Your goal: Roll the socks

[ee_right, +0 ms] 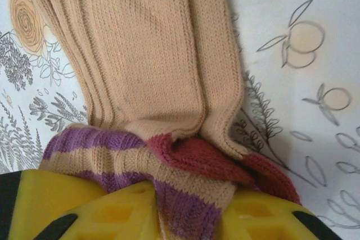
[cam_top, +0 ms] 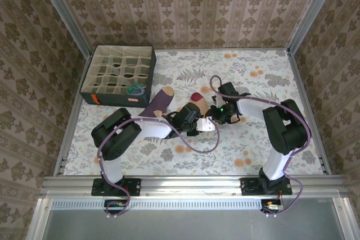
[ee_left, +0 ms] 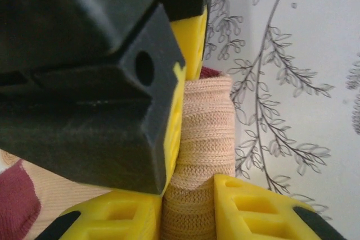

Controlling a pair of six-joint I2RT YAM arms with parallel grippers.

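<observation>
A peach sock [ee_right: 152,54] lies flat on the flowered table; its maroon end [cam_top: 196,98] shows just behind the two grippers. My right gripper [ee_right: 185,209] is shut on the sock's purple-and-tan striped cuff [ee_right: 112,153], beside a maroon patch [ee_right: 208,158]. My left gripper [ee_left: 191,200] is shut on a bunched fold of the same peach knit [ee_left: 205,133]. The right gripper's black and yellow body [ee_left: 95,82] presses close against it. A purple sock [cam_top: 160,102] with a tan toe lies to the left, partly under the left arm.
A dark grid-compartment box [cam_top: 118,75] stands at the back left, with a blue-green sock [cam_top: 135,89] in a front compartment. Metal rails and patterned walls close in the table [cam_top: 264,77] on all sides. Purple cables loop over the cloth beside both arms.
</observation>
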